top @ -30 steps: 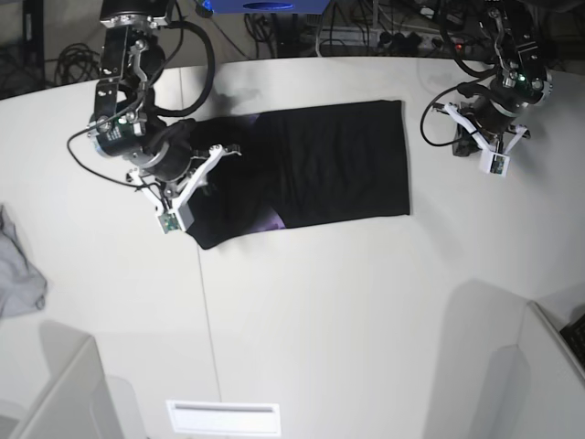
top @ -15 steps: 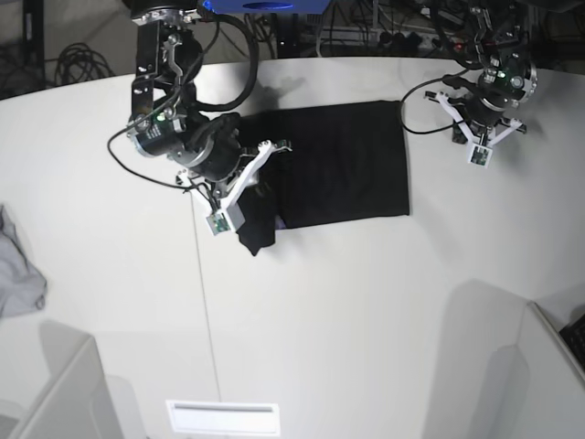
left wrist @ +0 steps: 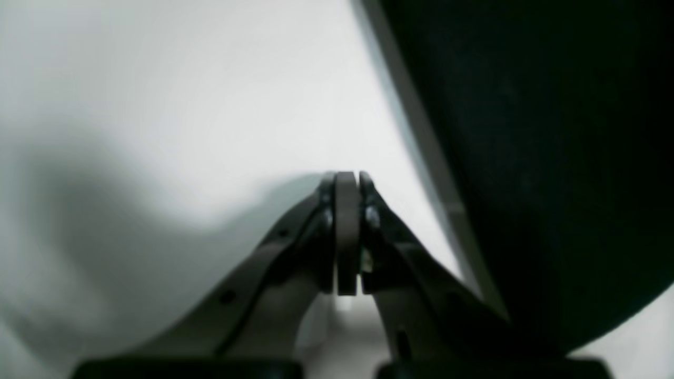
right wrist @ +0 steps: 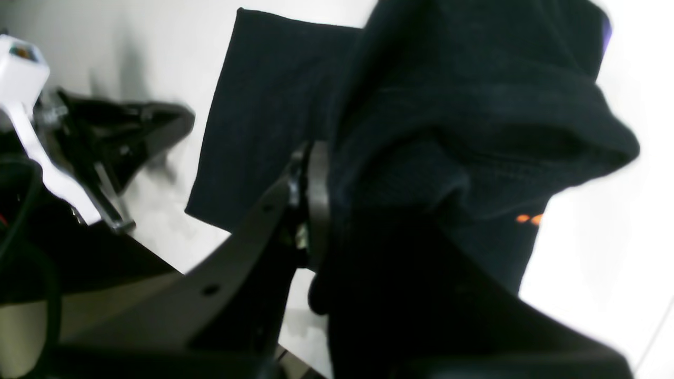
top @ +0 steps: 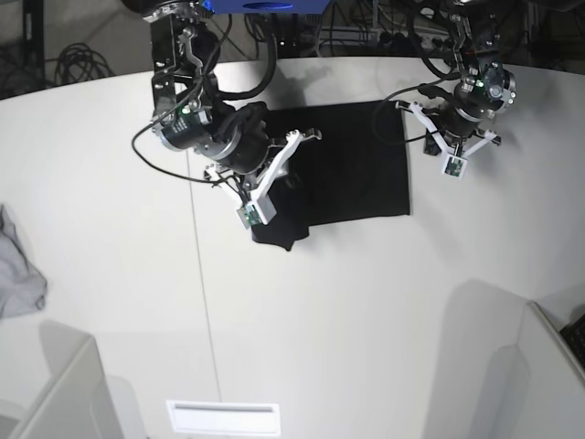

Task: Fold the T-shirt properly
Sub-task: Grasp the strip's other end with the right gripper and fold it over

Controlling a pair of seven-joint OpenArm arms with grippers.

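White tabletop point(top: 366, 311) fills the near ground, a small grey cloth point(top: 18, 270) at its edge. Further back, the right gripper point(top: 274, 187) is clamped on a bunched end of the black T-shirt point(top: 356, 165), lifted over the flat part, apparently to lay one half across the other. Beyond, the left gripper point(left wrist: 347, 231) is closed and empty just beside the shirt's far edge.

Black T-shirt point(top: 352, 165) with small orange flecks; white counter point(top: 347, 311); light grey cloth point(top: 18, 274); dark grey claw point(left wrist: 347, 231) fingers.
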